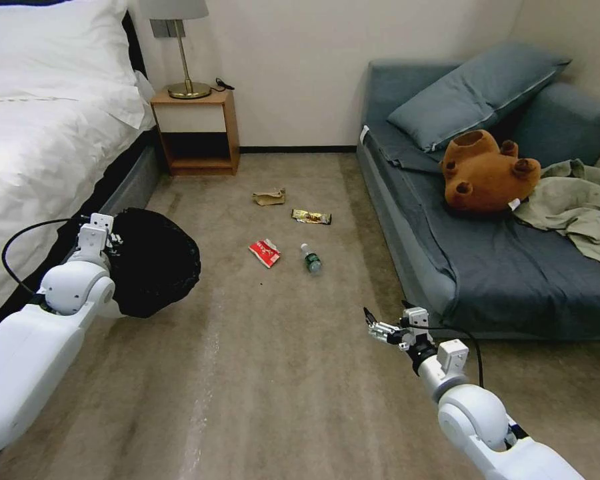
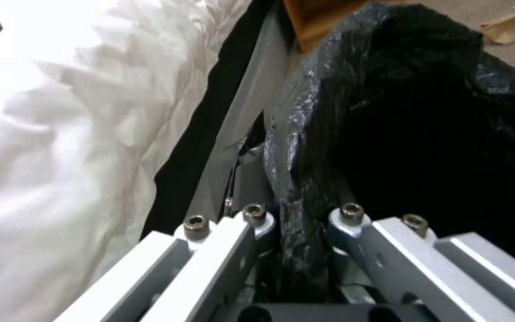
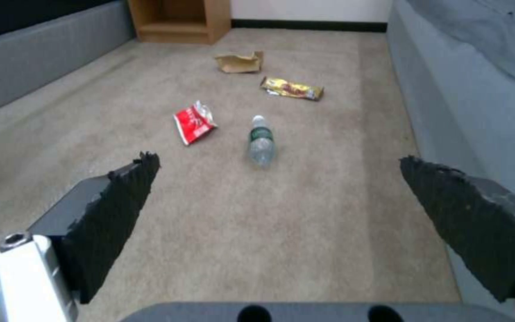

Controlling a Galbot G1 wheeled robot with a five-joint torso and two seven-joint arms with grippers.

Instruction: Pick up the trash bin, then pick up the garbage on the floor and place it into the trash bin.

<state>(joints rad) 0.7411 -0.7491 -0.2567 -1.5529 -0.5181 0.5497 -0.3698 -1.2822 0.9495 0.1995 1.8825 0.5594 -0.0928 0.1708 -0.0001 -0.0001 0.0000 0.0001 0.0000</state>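
Note:
My left gripper (image 1: pixel 111 237) is shut on the rim of the trash bin (image 1: pixel 155 263), a white bin lined with a black bag, held tilted beside the bed. Up close, the left gripper (image 2: pixel 298 217) pinches the crinkly bag edge (image 2: pixel 305 147). The garbage lies on the carpet ahead: a brown paper bag (image 1: pixel 269 197), a gold candy wrapper (image 1: pixel 311 216), a red-and-white packet (image 1: pixel 265 253) and a small clear bottle (image 1: pixel 311 259). My right gripper (image 1: pixel 373 327) hovers open and empty, short of the bottle (image 3: pixel 261 143), with the packet (image 3: pixel 193 127) beside the bottle.
A white bed (image 1: pixel 40 133) runs along the left. A wooden nightstand (image 1: pixel 197 130) with a lamp stands against the back wall. A blue sofa (image 1: pixel 487 267) with a pillow, a plush bear (image 1: pixel 483 173) and a cloth borders the right. Open carpet lies between them.

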